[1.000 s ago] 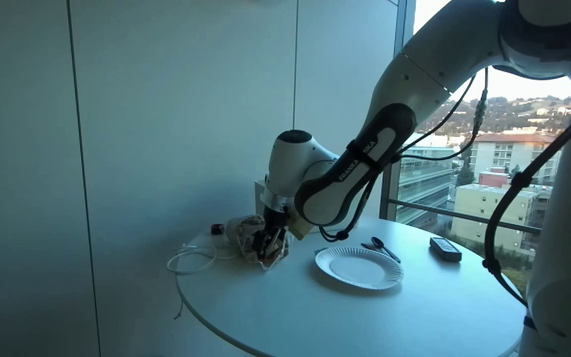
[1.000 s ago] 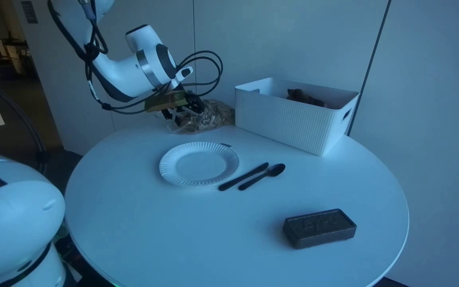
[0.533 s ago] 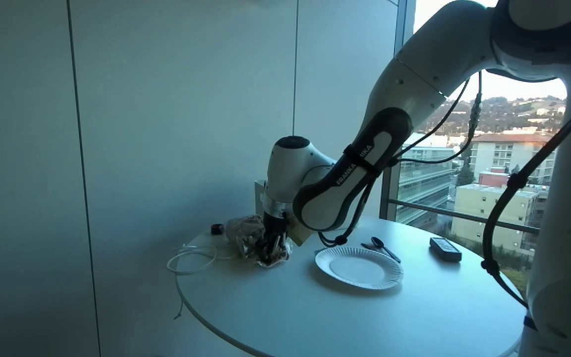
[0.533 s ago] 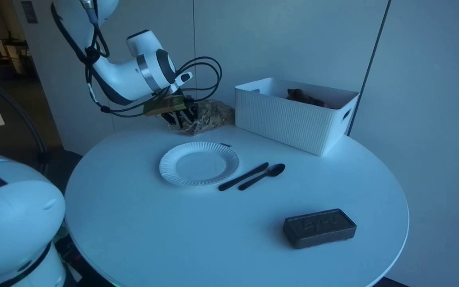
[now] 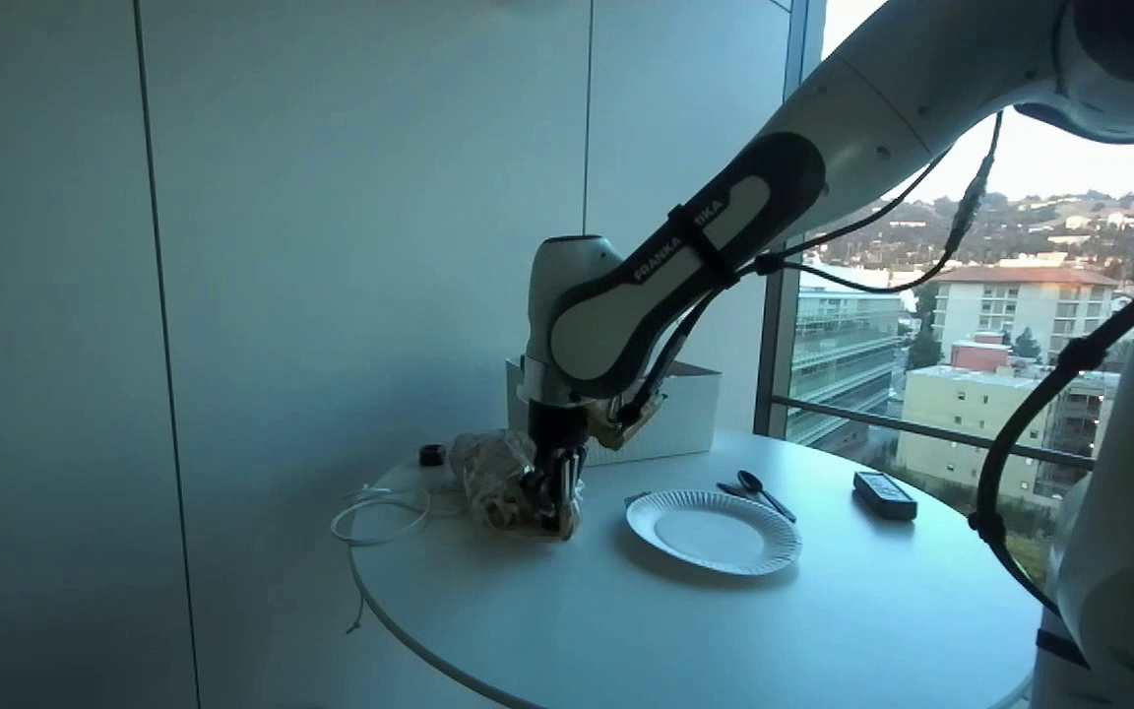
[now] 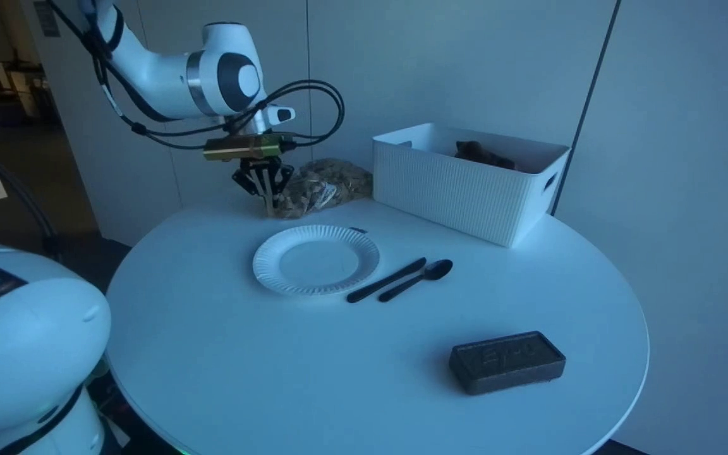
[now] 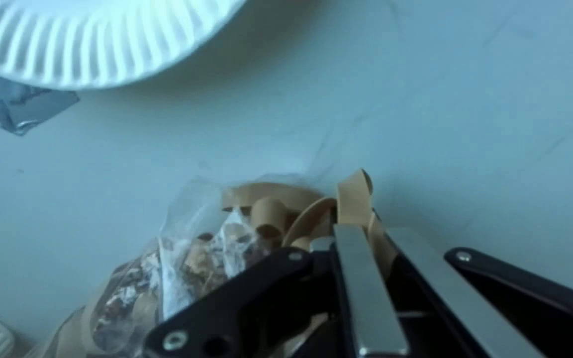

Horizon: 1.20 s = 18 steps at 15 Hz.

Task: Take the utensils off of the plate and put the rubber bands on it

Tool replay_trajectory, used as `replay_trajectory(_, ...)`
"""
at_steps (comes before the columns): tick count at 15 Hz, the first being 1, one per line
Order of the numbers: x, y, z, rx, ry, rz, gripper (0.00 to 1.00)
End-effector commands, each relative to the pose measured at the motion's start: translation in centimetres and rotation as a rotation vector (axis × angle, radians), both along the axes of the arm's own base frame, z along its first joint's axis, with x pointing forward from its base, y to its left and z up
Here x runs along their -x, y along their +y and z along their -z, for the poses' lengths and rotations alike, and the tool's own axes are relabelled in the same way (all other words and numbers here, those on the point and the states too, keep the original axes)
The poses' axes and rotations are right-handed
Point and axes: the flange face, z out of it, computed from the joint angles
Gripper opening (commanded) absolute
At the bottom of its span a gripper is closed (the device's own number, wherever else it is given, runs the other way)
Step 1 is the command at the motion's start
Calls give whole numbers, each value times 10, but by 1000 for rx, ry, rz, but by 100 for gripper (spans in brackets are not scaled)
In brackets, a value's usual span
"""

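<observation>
Gripper stood nearly closed, pinching one rubber band. Bag of bands lay beside it; plate sat near.

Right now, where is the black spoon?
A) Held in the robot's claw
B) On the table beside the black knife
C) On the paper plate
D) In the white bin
B: in both exterior views the black spoon lies on the table beside the black knife, off the paper plate.
</observation>
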Motion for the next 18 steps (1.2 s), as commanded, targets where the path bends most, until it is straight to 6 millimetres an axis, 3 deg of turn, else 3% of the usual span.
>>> replay_trajectory(1, 27, -2, -45, 40, 63, -107, 9)
replay_trajectory(5, 50, -17, -81, 75, 60, -105, 11)
replay_trajectory(10, 77, -55, -103, 79, 75, 50, 10)
replay_trajectory(13, 87, -85, -97, 57, 115, 170, 11)
replay_trajectory(18, 91, -135, -63, 2, 199, 320, 10)
